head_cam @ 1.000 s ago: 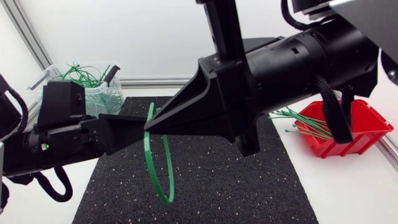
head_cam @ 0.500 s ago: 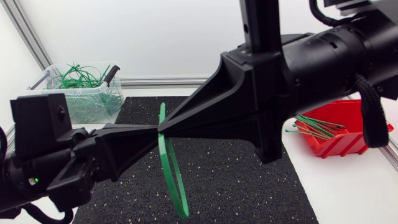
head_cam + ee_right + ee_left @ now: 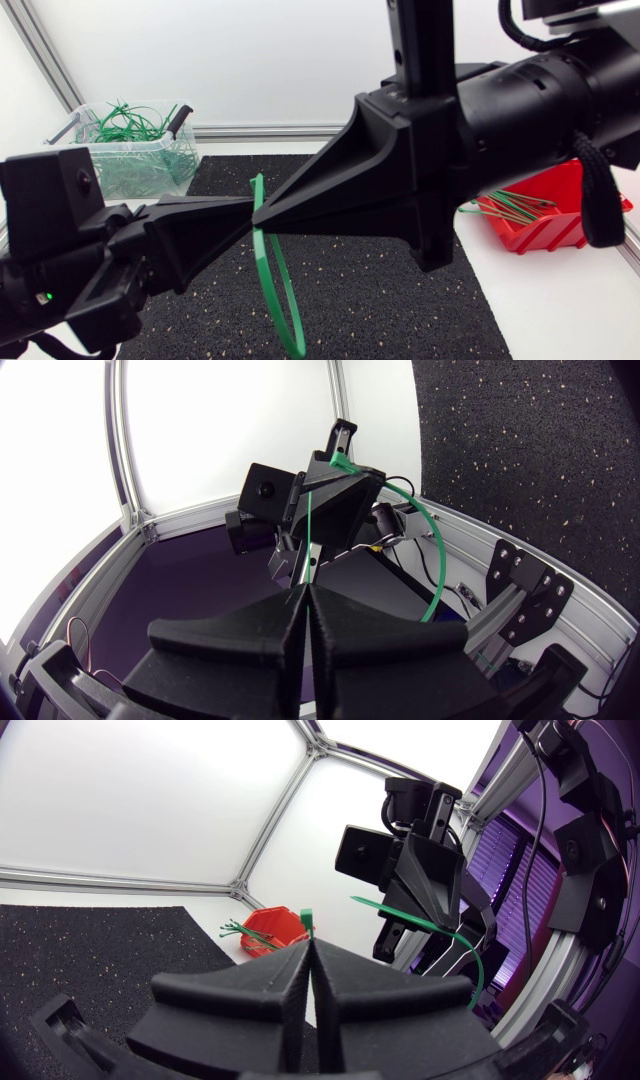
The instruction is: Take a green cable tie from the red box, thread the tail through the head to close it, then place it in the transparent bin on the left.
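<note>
The 2 claws were clenched on the green cable tie (image 3: 255, 188), the left gripper (image 3: 243, 205) on its head end, the right gripper (image 3: 262, 209) on the tail, tip to tip above the black mat (image 3: 400, 300). This looked like the threading step, though whether the tail had entered the head was hidden. Next the tail needed drawing through, then a carry to the transparent bin (image 3: 140, 165).
</note>
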Action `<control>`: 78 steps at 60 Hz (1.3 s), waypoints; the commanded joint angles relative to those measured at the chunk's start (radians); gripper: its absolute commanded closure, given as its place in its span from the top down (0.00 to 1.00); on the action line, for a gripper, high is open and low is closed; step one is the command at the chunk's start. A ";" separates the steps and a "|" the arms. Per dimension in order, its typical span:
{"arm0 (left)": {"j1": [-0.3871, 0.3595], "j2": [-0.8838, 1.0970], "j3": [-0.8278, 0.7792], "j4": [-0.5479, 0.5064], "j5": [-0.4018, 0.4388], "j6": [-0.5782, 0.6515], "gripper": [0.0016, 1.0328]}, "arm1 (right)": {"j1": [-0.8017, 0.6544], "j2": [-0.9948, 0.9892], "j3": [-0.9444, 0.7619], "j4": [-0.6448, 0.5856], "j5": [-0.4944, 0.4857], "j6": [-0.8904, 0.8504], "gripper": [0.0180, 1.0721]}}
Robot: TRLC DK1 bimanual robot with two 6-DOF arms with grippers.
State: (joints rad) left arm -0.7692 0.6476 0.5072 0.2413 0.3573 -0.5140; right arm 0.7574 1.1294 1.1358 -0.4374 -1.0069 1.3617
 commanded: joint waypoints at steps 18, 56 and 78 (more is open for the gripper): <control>-0.027 -0.005 0.054 0.019 -0.023 0.035 0.03 | 0.019 0.015 -0.042 0.040 -0.010 0.039 0.05; -0.045 -0.029 0.044 0.006 -0.031 0.035 0.03 | 0.014 0.000 -0.059 0.068 -0.006 0.047 0.05; -0.055 -0.048 0.033 -0.010 -0.032 0.031 0.03 | 0.010 -0.010 -0.067 0.092 -0.004 0.059 0.05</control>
State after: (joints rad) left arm -0.8143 0.6128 0.5304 0.2253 0.3309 -0.4957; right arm 0.7704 1.1294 1.0924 -0.3622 -1.0100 1.3861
